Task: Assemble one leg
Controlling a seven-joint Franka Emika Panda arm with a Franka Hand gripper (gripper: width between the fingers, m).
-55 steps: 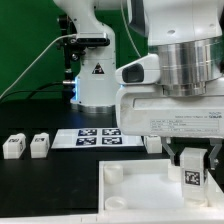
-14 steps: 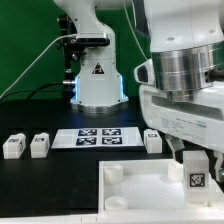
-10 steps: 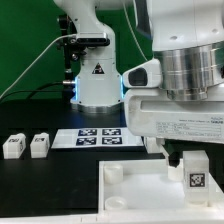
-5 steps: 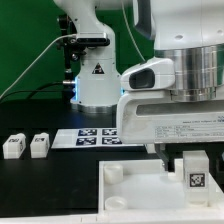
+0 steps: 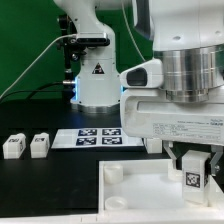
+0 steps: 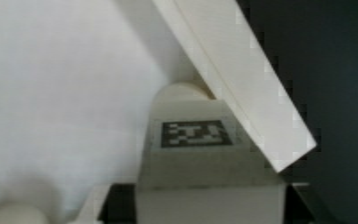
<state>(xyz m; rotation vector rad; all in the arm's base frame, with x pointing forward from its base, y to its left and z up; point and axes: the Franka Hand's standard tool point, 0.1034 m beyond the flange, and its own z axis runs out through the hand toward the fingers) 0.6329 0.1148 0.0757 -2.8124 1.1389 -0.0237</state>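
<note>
My gripper [image 5: 193, 163] is shut on a leg [image 5: 193, 176], a small white block with a black-and-white tag facing the camera. It holds the leg upright over the exterior view's right side of the large white square panel [image 5: 135, 190]; I cannot tell whether the leg touches it. In the wrist view the same leg [image 6: 197, 150] fills the gap between the two dark fingers [image 6: 123, 203], with the panel's white surface [image 6: 60, 90] and its raised edge beyond. Two more legs [image 5: 14, 146] [image 5: 39, 145] stand at the exterior view's left. Another leg [image 5: 153, 143] is partly hidden behind the gripper.
The marker board [image 5: 96, 137] lies on the black table in front of the arm's white base [image 5: 97, 75]. The panel has round corner sockets [image 5: 112, 174] at its left corners. A cable runs down at the back left.
The gripper with the leg has shifted slightly back and forth over the panel's right side and now sits a little left of where it was one second ago. The other parts have not moved.
</note>
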